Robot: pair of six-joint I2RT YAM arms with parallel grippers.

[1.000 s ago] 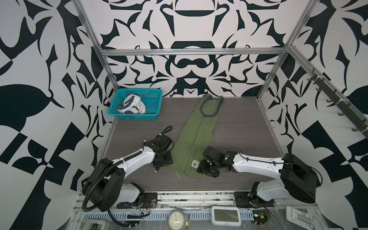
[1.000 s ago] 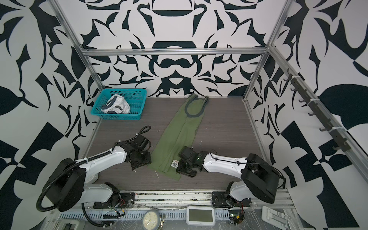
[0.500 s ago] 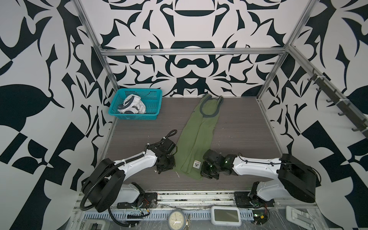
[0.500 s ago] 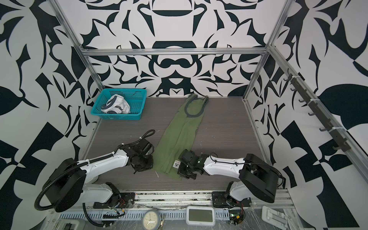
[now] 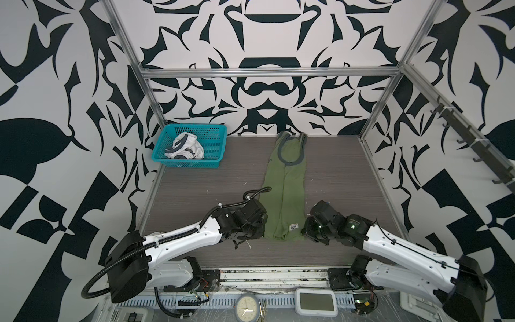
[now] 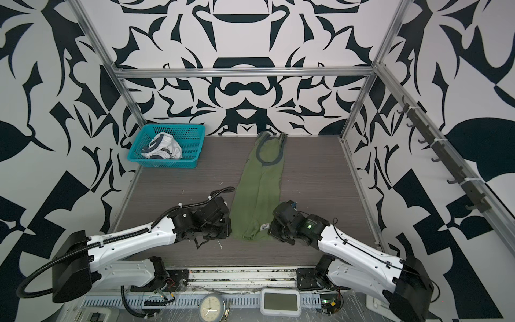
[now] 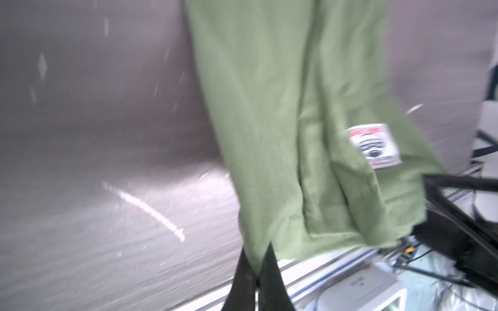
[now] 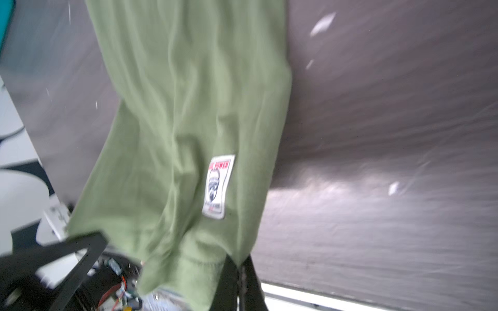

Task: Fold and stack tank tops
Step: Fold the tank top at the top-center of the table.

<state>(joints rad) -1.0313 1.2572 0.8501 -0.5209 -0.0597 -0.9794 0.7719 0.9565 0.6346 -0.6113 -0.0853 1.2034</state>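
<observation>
Patch on green tank top: red "POWER", apparently; rest unreadable.

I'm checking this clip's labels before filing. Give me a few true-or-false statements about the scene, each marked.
1. The left gripper and right gripper are both shut on the green top. True.
2. The white top is spread out beside the green top. False: it sits crumpled in the basket.
3. The green top's straps point toward the robot. False: they lie at the far wall, and the hem is nearest the arms.
4. A white label shows near the hem. True.
</observation>
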